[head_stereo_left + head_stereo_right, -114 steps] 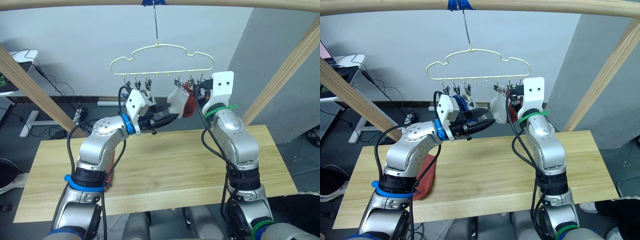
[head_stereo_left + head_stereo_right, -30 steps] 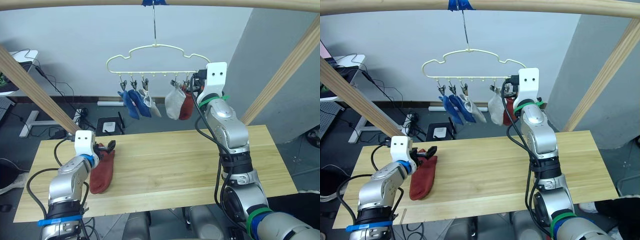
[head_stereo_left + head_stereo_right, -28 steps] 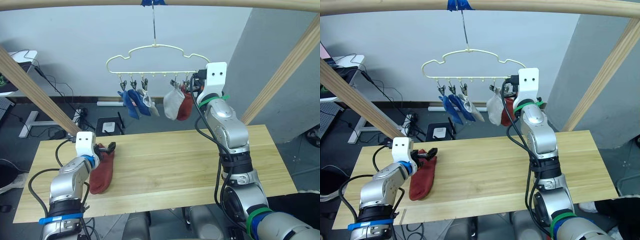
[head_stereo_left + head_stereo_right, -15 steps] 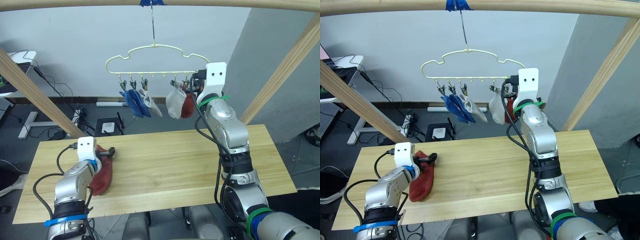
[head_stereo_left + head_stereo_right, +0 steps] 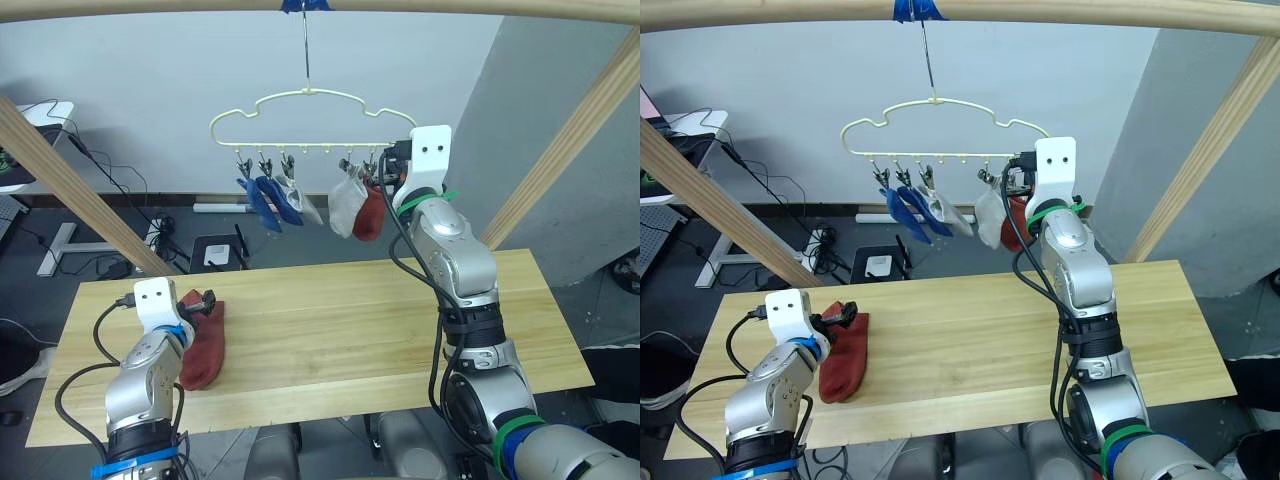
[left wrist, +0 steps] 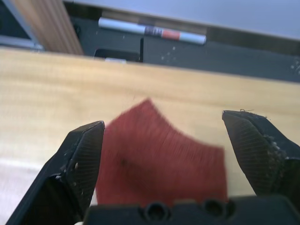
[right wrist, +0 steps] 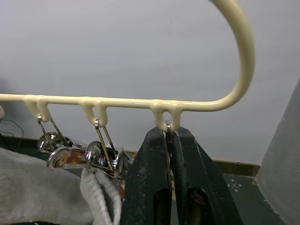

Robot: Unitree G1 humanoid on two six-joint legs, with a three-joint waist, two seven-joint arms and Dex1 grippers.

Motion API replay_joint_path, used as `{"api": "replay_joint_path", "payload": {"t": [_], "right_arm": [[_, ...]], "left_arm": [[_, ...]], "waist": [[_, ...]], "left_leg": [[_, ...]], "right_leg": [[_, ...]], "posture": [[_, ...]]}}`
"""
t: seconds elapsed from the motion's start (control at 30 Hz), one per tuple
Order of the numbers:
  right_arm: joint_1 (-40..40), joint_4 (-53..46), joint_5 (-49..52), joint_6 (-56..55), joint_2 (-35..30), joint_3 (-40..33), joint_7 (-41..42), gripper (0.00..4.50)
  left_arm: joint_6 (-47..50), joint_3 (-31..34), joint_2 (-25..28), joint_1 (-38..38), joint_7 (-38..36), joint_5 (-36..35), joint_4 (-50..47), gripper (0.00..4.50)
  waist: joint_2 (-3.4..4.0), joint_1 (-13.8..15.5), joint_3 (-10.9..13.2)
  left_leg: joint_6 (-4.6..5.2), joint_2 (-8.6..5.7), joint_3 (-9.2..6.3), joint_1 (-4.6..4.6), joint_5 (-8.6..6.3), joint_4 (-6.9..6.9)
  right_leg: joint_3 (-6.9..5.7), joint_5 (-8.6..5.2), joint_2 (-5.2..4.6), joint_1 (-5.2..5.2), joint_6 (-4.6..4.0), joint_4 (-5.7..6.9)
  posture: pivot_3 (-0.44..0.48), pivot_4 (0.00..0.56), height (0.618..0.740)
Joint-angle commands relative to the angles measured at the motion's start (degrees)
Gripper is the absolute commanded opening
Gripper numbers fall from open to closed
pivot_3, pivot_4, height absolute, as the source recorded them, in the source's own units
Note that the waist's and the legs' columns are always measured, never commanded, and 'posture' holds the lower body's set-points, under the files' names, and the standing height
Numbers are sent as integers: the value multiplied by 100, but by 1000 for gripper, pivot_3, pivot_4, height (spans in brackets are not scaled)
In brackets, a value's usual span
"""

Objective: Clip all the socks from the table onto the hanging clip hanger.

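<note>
One rust red sock (image 5: 203, 346) lies flat near the left end of the table (image 5: 350, 320). My left gripper (image 5: 206, 299) hovers open at its far cuff end; in the left wrist view the sock (image 6: 161, 159) lies between the spread fingers (image 6: 84, 154). The clip hanger (image 5: 312, 143) hangs from the top pole and carries two blue socks (image 5: 265, 200), two grey socks (image 5: 345, 205) and a rust red one (image 5: 370, 213). Up at the hanger's right end, my right gripper (image 7: 168, 136) is shut on the last clip (image 7: 168, 129).
A thick wooden pole frame spans the top (image 5: 450, 8), with slanted poles at the left (image 5: 70, 190) and right (image 5: 575, 135). Behind the table, cables and a small black box (image 5: 215, 252) lie on the floor.
My left arm came down from the hanger to the red sock on the table, then drew back slightly to the left. The hung socks sway. The right gripper stayed at the hanger.
</note>
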Motion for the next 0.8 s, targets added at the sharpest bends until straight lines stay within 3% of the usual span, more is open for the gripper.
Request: {"api": "replay_joint_path", "payload": {"t": [0.03, 0.47, 0.57, 0.8], "right_arm": [[-107, -274, 60, -40, 10, -19, 30, 0], [-92, -285, 69, -41, 23, -6, 36, 0], [-86, -296, 70, -40, 31, 4, 38, 0], [-89, -293, 72, -42, 42, 14, 45, 0]], "left_arm": [[91, -63, 98, -42, 0, 66, 23, 4458], [403, -407, 150, 52, 52, 365, 249, 4458], [392, -411, 152, 51, 25, 344, 251, 3836], [370, -459, 144, 25, -64, 329, 237, 1829]], "waist": [[0, 0, 0], [0, 0, 0], [0, -1, 0], [0, 0, 0]], "left_leg": [[0, 0, 0, 0, 0, 0], [0, 1, 0, 2, 0, -2], [0, 1, 1, 3, 0, -2], [0, 0, 1, 3, 0, -2]], "right_leg": [[0, 0, 0, 0, 0, 0], [1, 0, 1, 0, 0, -1], [2, 0, 1, 0, 0, -1], [2, 0, 1, 0, 0, -2]], "posture": [[-190, 255, 740], [-195, 252, 740], [-194, 251, 740], [-194, 251, 740]]}}
